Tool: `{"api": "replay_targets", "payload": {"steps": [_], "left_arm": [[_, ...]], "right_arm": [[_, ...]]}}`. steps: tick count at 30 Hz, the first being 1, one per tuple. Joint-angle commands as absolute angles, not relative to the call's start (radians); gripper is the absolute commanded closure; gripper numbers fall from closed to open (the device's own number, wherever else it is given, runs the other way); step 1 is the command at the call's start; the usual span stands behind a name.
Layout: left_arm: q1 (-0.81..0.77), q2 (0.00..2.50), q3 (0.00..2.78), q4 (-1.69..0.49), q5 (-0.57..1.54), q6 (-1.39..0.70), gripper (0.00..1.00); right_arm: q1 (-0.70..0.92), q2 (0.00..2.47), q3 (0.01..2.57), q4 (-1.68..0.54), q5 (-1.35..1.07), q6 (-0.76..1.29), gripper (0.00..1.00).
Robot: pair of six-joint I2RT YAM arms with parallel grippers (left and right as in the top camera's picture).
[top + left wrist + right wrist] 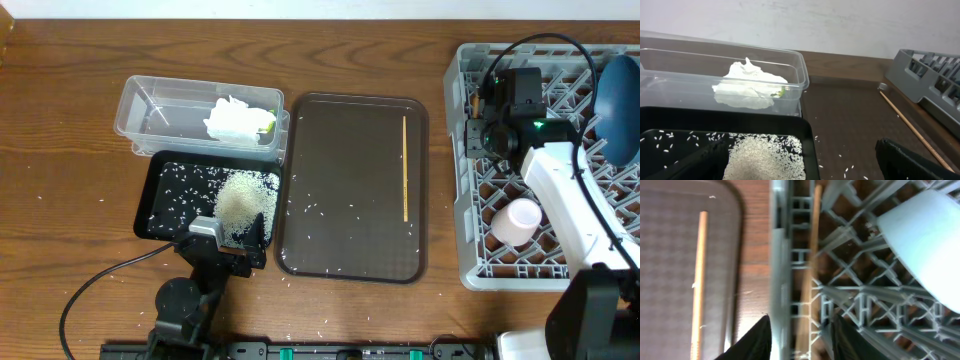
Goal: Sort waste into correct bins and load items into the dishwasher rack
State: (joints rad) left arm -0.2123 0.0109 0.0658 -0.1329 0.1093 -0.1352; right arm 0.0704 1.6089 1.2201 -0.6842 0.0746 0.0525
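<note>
The clear tub [150, 105] holds crumpled white tissue [235, 120] and a bit of yellow-green wrapper [268, 122]; both also show in the left wrist view [747, 90]. The black tray [165, 205] holds a rice heap [243, 195] and loose grains. My left gripper [232, 240] is open and empty over the tray's near edge [797, 150]. One chopstick [405, 165] lies on the brown serving tray [350, 190]. The dishwasher rack [470, 180] holds the dark blue plate [620, 95], the pink cup [518, 220] and a second chopstick [812, 255]. My right gripper [800, 320] is open astride that chopstick at the rack's left edge [487, 120].
Rice grains [320, 210] are scattered on the brown tray and on the table in front of it. A pale rounded dish [930, 245] sits in the rack close to my right gripper. A black cable [100, 280] trails at front left.
</note>
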Motion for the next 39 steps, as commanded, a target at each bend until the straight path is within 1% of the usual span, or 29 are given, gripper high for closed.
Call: {"api": "replay_targets", "payload": {"steps": [1, 4, 7, 13, 16, 20, 23, 25, 26, 29, 32, 35, 36, 39], "left_arm": [[-0.215, 0.004, 0.042, -0.144, 0.123, -0.143, 0.04], [-0.215, 0.004, 0.042, -0.144, 0.123, -0.143, 0.04], [-0.215, 0.004, 0.042, -0.144, 0.123, -0.143, 0.04], [-0.215, 0.004, 0.042, -0.144, 0.123, -0.143, 0.04], [-0.215, 0.004, 0.042, -0.144, 0.123, -0.143, 0.04], [-0.215, 0.004, 0.042, -0.144, 0.123, -0.143, 0.04], [-0.215, 0.004, 0.042, -0.144, 0.123, -0.143, 0.04], [-0.215, 0.004, 0.043, -0.144, 0.123, -0.143, 0.04], [-0.215, 0.004, 0.043, -0.144, 0.123, -0.143, 0.04], [-0.215, 0.004, 0.042, -0.144, 0.123, -0.143, 0.04], [-0.215, 0.004, 0.042, -0.144, 0.123, -0.143, 0.04], [-0.215, 0.004, 0.043, -0.144, 0.123, -0.143, 0.04], [-0.215, 0.004, 0.042, -0.144, 0.123, -0.143, 0.04], [-0.215, 0.004, 0.042, -0.144, 0.123, -0.143, 0.04]], "right_arm": [[0.147, 1.51, 1.23, -0.693, -0.004, 0.119, 0.58], [0.247, 1.461, 1.23, -0.7, -0.027, 0.133, 0.5], [0.351, 1.464, 1.227, -0.706, -0.017, 0.163, 0.49], [0.469, 1.598, 1.213, -0.683, 0.21, 0.345, 0.54], [0.475, 1.701, 1.213, -0.661, 0.29, 0.414, 0.56], [0.455, 1.822, 1.213, -0.607, 0.283, 0.426, 0.58], [0.445, 1.885, 1.213, -0.59, 0.271, 0.426, 0.65], [0.443, 1.916, 1.213, -0.591, 0.26, 0.426, 0.75], [0.443, 1.932, 1.213, -0.594, 0.258, 0.426, 0.78], [0.442, 1.974, 1.213, -0.607, 0.253, 0.427, 0.81], [0.437, 2.017, 1.213, -0.611, 0.193, 0.423, 0.87], [0.434, 2.033, 1.213, -0.634, 0.189, 0.421, 0.97], [0.434, 2.023, 1.216, -0.648, 0.195, 0.421, 0.99], [0.428, 1.964, 1.232, -0.674, 0.194, 0.42, 0.99]]}}
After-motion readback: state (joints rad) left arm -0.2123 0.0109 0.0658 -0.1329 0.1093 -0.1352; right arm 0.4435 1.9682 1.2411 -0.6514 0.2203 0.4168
